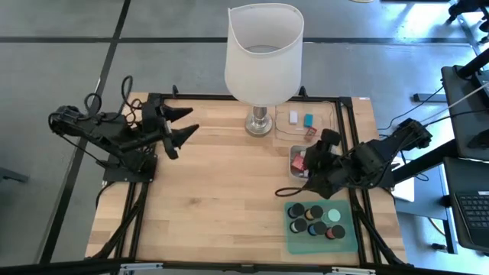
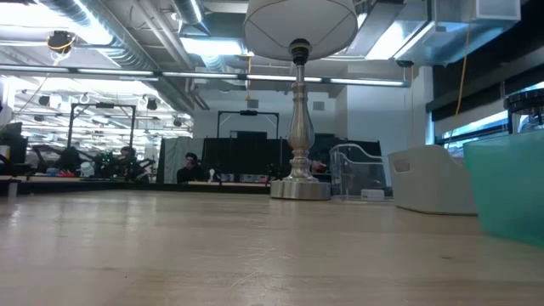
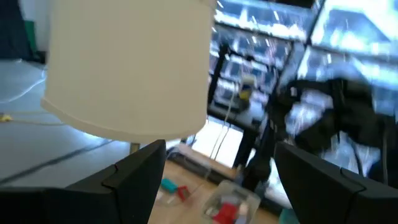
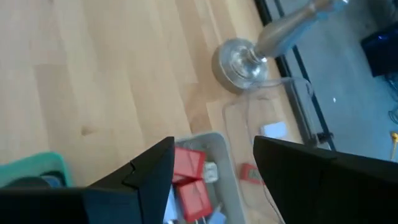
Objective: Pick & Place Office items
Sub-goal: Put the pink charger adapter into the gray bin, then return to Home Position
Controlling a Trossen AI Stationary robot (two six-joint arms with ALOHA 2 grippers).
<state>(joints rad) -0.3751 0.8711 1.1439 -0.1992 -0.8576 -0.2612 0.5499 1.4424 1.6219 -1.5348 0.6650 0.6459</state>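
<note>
Green mat [image 1: 289,243] at the table's [image 1: 214,198] near right corner holds the black round cylinders [image 1: 306,218] plus one mint-green disc [image 1: 334,216]. Right gripper [image 1: 312,164] hangs just behind it over the grey tray [image 4: 214,144] of red blocks [image 4: 186,163], jaws parted, empty. Looks like a pick in progress; next it needs to drop onto one block and clench. Clear tray [image 1: 330,114] behind keeps white and teal blocks. Left gripper [image 1: 183,123] idles released near the far left edge.

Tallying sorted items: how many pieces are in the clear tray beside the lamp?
3. In the clear tray: a white block nearest the lamp, a blue block beside it, and a red piece nearer the grey tray. From above, none looks hidden.
</note>
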